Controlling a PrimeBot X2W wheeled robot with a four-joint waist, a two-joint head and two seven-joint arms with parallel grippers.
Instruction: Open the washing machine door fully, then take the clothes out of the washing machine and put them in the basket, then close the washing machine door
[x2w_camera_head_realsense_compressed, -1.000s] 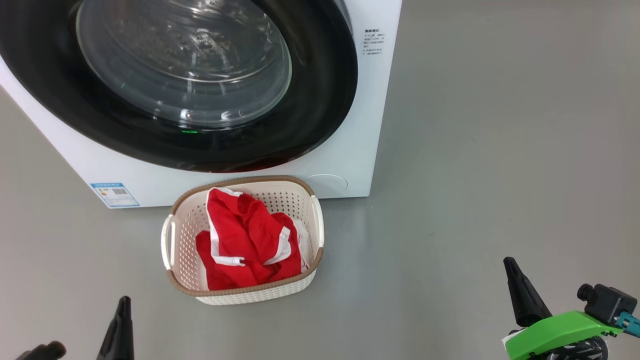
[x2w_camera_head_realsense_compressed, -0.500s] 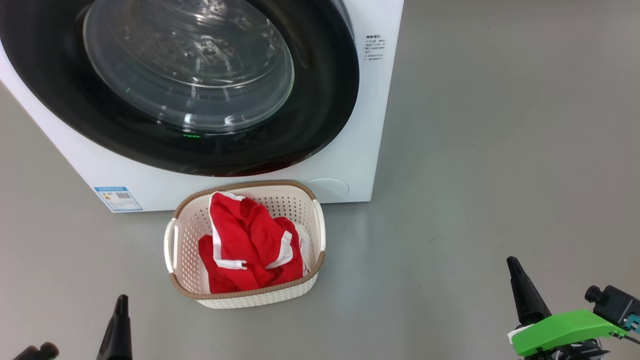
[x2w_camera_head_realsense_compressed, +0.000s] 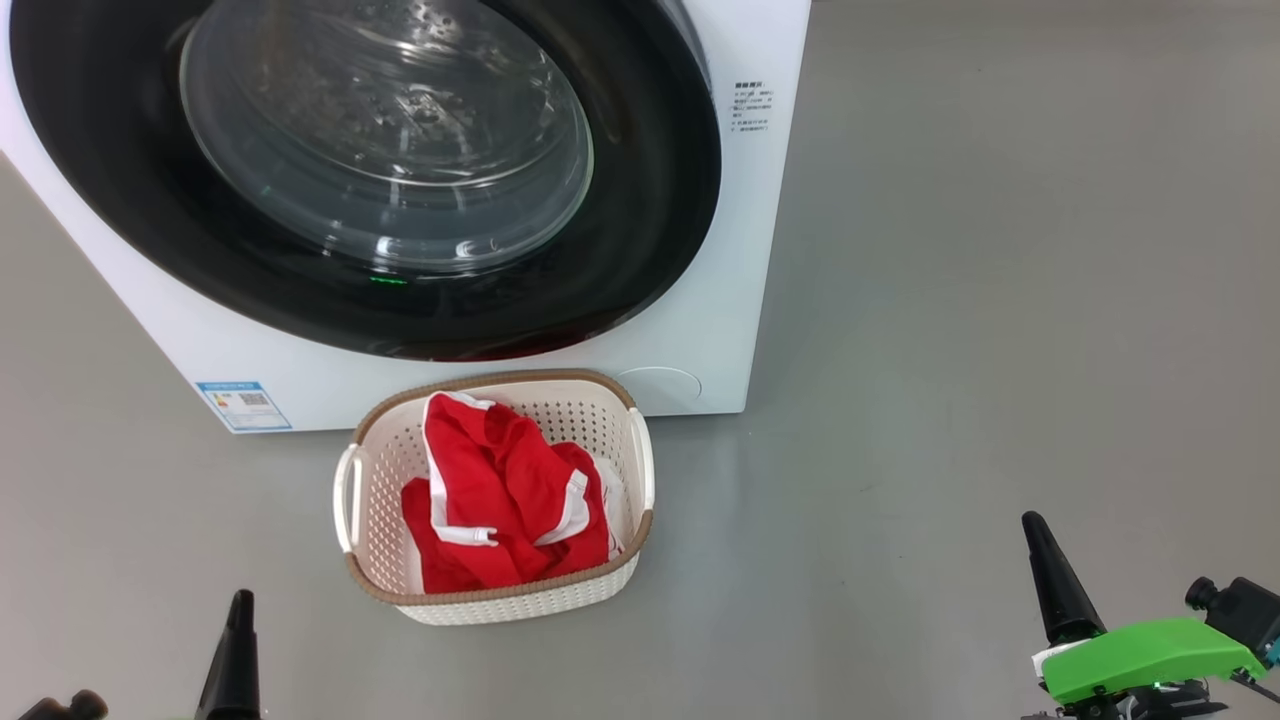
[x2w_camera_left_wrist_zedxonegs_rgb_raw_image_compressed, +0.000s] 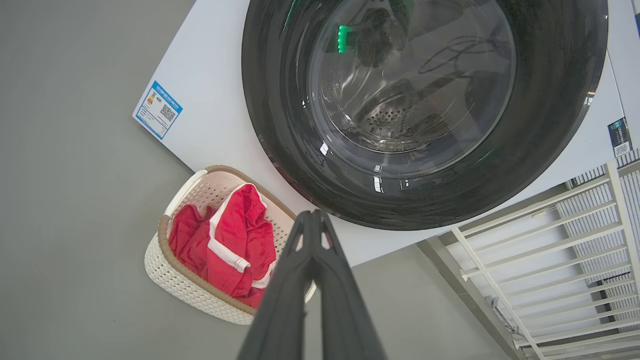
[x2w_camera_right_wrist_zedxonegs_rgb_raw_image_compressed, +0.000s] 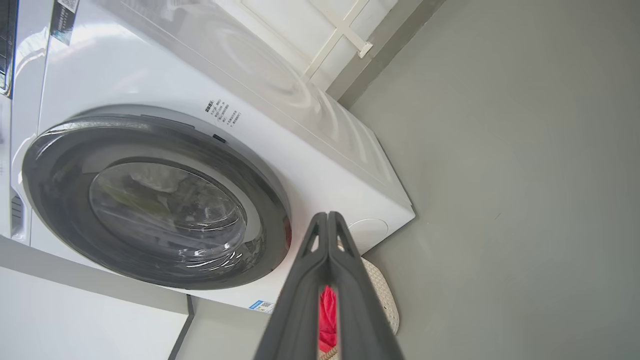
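The white washing machine (x2w_camera_head_realsense_compressed: 700, 330) stands at the top of the head view, its black-rimmed glass door (x2w_camera_head_realsense_compressed: 390, 140) lying flush against the front. On the floor right before it sits the cream basket (x2w_camera_head_realsense_compressed: 345, 490) with the red, white-trimmed clothes (x2w_camera_head_realsense_compressed: 500, 500) bunched inside. My left gripper (x2w_camera_head_realsense_compressed: 240, 610) is low at the left, its fingers pressed together and holding nothing. Over at the lower right, my right gripper (x2w_camera_head_realsense_compressed: 1035, 535) is likewise shut and empty. In the left wrist view the shut gripper (x2w_camera_left_wrist_zedxonegs_rgb_raw_image_compressed: 312, 220) points at the door (x2w_camera_left_wrist_zedxonegs_rgb_raw_image_compressed: 425, 110) above the basket (x2w_camera_left_wrist_zedxonegs_rgb_raw_image_compressed: 175, 275). My right gripper (x2w_camera_right_wrist_zedxonegs_rgb_raw_image_compressed: 327, 220) points at the machine (x2w_camera_right_wrist_zedxonegs_rgb_raw_image_compressed: 320, 150).
Grey floor (x2w_camera_head_realsense_compressed: 1000, 300) spreads wide to the right of the machine and around the basket. A white slatted rack (x2w_camera_left_wrist_zedxonegs_rgb_raw_image_compressed: 550, 250) stands beside the machine in the left wrist view. A blue label (x2w_camera_head_realsense_compressed: 243, 403) marks the machine's lower left front.
The whole head view has slid slightly, so the camera moved. Both grippers stay shut low in the picture. Basket, clothes and door are as before.
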